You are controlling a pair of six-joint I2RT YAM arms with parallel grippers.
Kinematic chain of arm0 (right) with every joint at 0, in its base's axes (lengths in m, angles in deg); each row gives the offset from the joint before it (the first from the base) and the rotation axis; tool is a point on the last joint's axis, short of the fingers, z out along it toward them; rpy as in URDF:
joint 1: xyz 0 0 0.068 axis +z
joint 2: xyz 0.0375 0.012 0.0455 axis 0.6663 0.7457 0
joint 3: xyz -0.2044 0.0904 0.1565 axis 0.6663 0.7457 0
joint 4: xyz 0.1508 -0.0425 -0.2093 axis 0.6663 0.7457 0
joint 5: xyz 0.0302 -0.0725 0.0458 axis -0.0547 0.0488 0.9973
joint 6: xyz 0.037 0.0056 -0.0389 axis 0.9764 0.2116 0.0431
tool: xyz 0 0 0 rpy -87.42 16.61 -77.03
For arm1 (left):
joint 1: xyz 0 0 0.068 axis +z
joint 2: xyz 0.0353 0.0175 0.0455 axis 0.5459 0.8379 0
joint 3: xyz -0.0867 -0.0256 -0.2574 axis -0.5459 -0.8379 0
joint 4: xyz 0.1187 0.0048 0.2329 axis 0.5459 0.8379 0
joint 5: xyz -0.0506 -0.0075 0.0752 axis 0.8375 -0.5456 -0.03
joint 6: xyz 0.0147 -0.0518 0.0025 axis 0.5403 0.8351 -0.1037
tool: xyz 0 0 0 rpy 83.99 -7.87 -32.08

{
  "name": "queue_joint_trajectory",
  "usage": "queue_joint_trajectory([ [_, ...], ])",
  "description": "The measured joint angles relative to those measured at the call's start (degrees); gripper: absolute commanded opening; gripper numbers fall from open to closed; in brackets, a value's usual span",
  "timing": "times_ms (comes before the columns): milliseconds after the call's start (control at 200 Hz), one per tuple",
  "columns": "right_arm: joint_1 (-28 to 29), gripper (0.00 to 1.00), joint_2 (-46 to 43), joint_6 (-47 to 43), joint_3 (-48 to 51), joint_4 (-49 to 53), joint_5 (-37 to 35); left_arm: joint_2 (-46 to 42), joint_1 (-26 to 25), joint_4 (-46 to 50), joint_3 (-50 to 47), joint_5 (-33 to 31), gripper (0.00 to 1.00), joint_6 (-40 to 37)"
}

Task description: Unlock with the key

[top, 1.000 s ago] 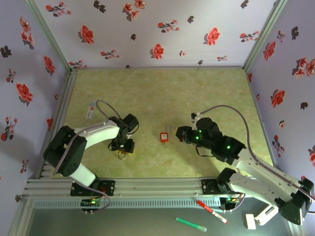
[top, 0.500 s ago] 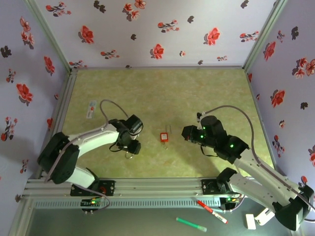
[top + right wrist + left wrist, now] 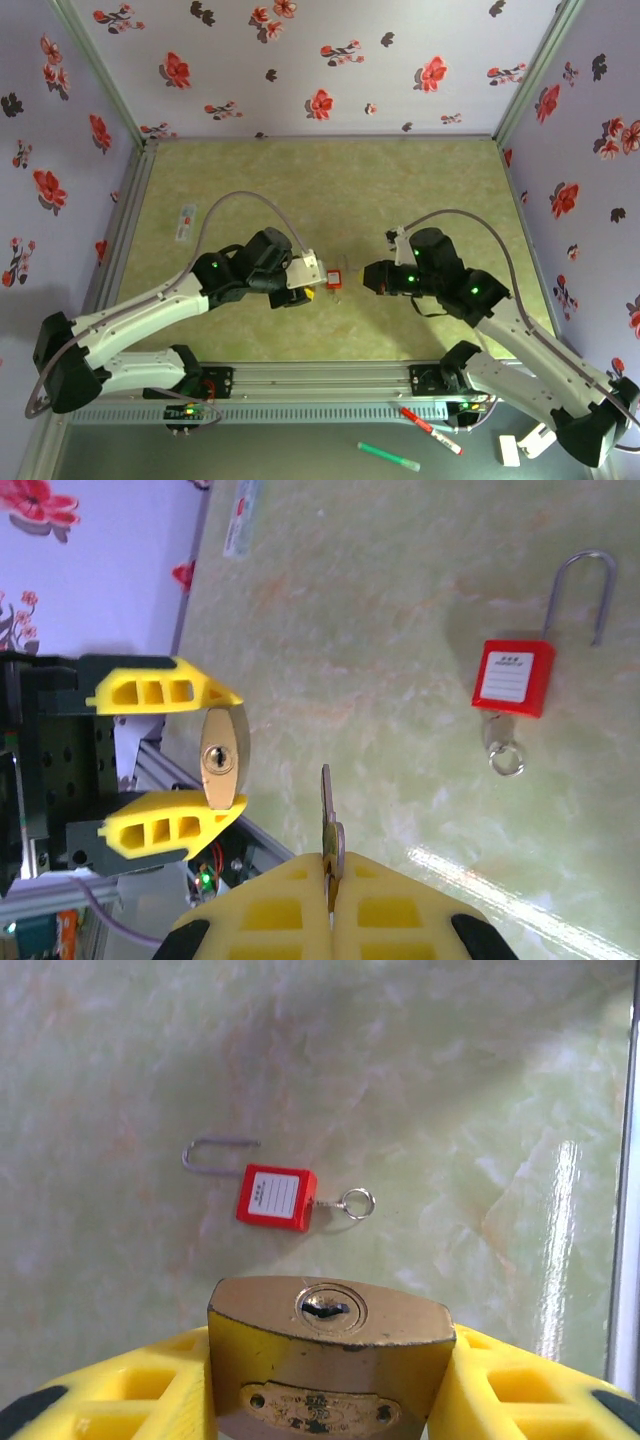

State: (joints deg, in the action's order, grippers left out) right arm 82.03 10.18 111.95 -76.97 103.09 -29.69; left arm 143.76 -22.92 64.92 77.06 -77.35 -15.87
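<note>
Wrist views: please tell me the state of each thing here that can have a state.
brass padlock: clamped in the left tool, keyhole empty, shackle hidden.
key: pinched in the right tool, blade free, not inserted.
red padlock: lying flat on the table, shackle looks open, one leg free.
left tool: shut on the brass padlock.
right tool: shut on the key.

Red padlock, brass padlock, flower-patterned lilac walls
</note>
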Motion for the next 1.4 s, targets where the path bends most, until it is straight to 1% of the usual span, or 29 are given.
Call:
queue_joint_trajectory([
  [170, 4.5, 0.00, 0.7, 0.0, 0.0, -1.7, 1.9, 0.1, -1.0, -1.0, 0.0, 0.0, 0.20, -7.9],
  [335, 6.6, 0.00, 2.6, 0.1, 0.0, -3.4, 2.2, 0.1, -2.4, -2.8, 0.0, 0.0, 0.19, -10.9],
  [545, 8.6, 0.00, 4.1, 0.7, 0.0, -7.9, 2.6, 0.1, -2.7, -3.3, 0.2, 0.1, 0.18, -10.9],
  [770, 9.3, 0.00, 5.5, 1.3, 0.1, -10.8, 2.6, 0.2, -3.0, -3.3, 0.5, 0.5, 0.18, -10.4],
  [1065, 9.4, 0.00, 5.9, 1.5, 0.4, -11.0, 2.5, 0.6, -3.0, -3.3, 1.0, 0.9, 0.17, -9.4],
  [1400, 9.6, 0.00, 5.2, 0.8, 0.4, -9.4, 0.6, 1.2, -3.0, -3.3, 1.2, 1.3, 0.16, -8.5],
])
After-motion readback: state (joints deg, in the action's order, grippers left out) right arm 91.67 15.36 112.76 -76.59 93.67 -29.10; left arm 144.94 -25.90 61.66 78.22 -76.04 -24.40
